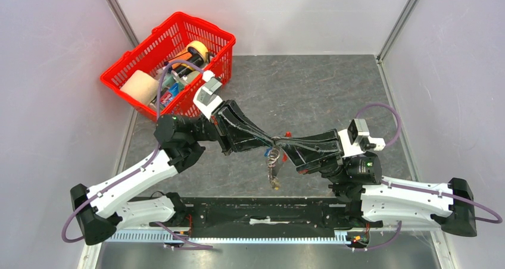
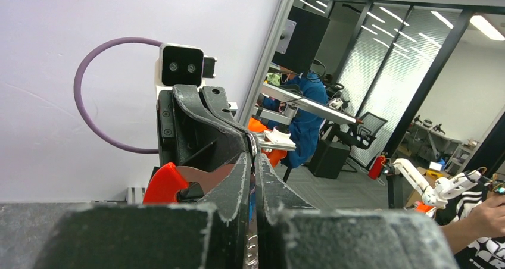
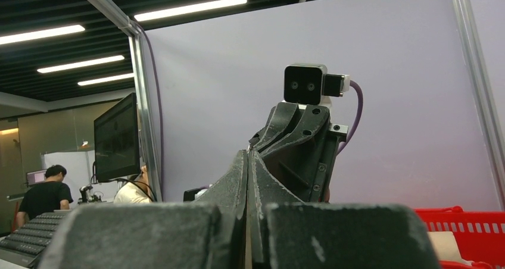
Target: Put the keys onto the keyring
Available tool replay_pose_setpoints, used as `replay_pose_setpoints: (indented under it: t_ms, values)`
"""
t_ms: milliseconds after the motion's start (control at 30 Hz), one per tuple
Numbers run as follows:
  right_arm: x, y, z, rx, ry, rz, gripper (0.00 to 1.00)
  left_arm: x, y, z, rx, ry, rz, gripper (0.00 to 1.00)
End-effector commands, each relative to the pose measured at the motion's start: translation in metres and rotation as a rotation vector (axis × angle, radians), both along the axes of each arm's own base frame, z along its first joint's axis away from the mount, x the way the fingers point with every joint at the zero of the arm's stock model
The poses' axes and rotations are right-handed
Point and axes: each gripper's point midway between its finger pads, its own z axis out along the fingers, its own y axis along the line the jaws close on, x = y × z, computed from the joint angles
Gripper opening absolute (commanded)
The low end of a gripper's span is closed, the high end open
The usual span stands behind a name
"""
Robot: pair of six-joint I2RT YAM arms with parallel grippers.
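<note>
Keys: seemingly the blue sliver hanging below narrowly closed left gripper, held aloft at centre. Meets right gripper tip to tip, clamped tight on silvery keyring. Looks not yet threaded; remains to slip blade onto ring, then release.

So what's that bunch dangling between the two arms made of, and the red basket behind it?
The keyring looks mostly metal: small silvery and brassy pieces with a dull shine. Its red clip looks like plastic, though it is too small to be sure. The red basket seems moulded plastic: uniform glossy red, open lattice walls.
</note>
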Motion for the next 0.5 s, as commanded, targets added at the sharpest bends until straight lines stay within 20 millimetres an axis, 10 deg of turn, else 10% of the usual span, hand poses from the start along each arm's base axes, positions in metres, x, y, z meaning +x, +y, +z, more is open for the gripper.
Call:
replay_pose_setpoints:
  t_ms: [0, 333, 467]
  values:
    - [0.000, -0.018, 0.023, 0.090, -0.015, -0.026, 0.00, -0.005, 0.003, 0.000, 0.002, -0.028, -0.013, 0.03]
    - [0.003, -0.019, 0.009, -0.043, 0.020, -0.056, 0.10, -0.006, 0.004, -0.003, 0.040, -0.035, 0.002, 0.02]
    - [0.013, -0.022, -0.003, -0.153, 0.089, -0.104, 0.35, -0.001, 0.001, -0.014, 0.088, -0.038, 0.037, 0.02]
